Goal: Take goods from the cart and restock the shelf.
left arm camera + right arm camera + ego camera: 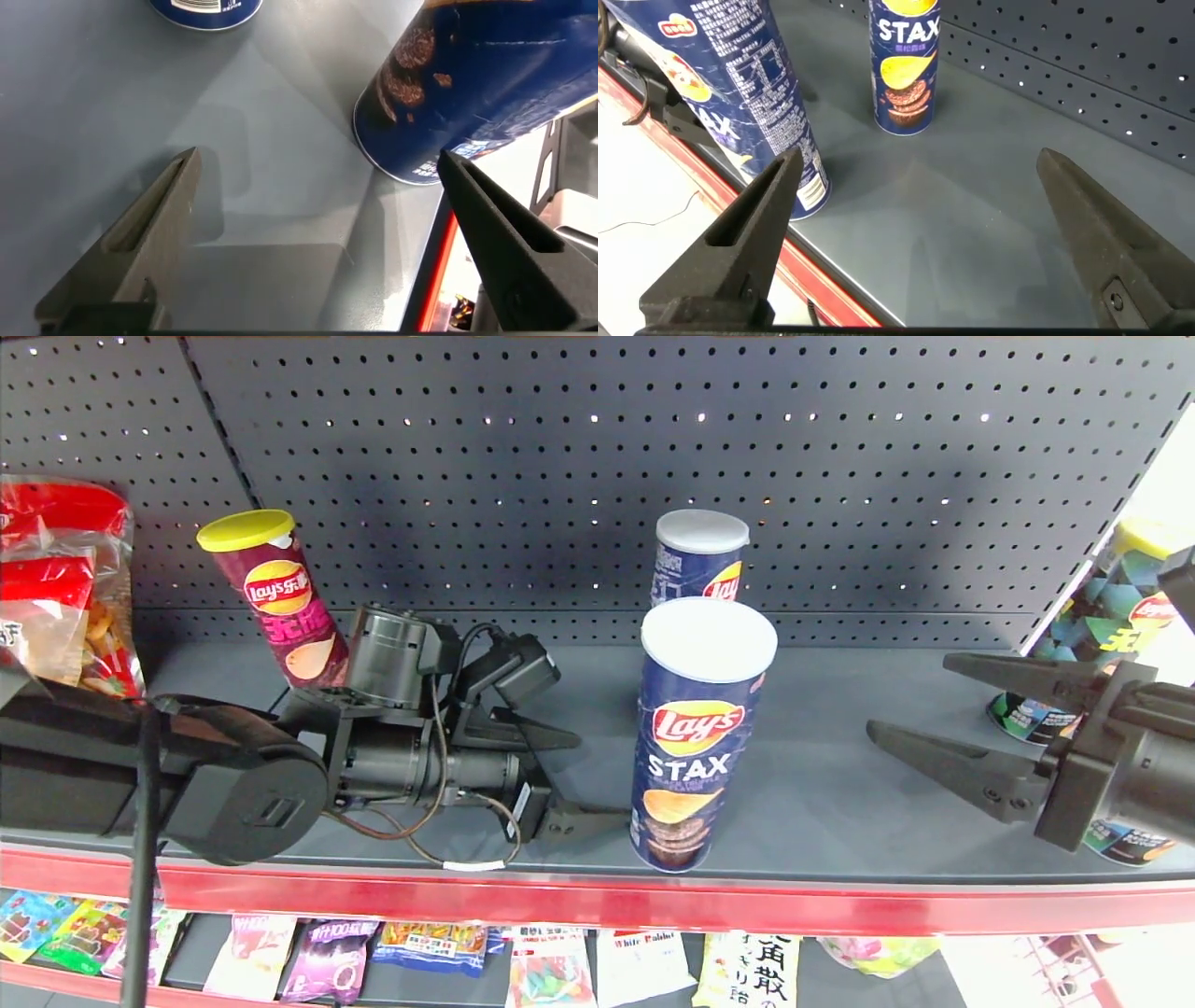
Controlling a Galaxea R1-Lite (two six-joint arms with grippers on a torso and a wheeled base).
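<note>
Gripping state, left: the black two-fingered left gripper [602, 782] lies low over the grey metal shelf [840, 784], jaws spread and holding nothing.
Gripping state, right: the black right gripper [910, 695] hovers toward the shelf's right end, jaws spread wide, also empty.
Task item: a tall dark blue cardboard crisp can with a white plastic lid [695, 747] stands at the shelf's front edge, by the red lip [840, 905]. It is just beside the left gripper's nearer fingertip [597, 819]; whether they touch cannot be told.
Axis: the long axis runs vertical, with the lid up, the base flat and the label facing out over the front edge.
Neighbours: a matching blue can [700, 560] stands behind it near the perforated back wall [560, 476]. A purple can with a yellow lid [280, 602] stands toward the back left.
Risk: the crisp can is tall, narrow and right at the edge. A sideways brush from that fingertip as the arm pulls out would likely topple it over the front.
</note>
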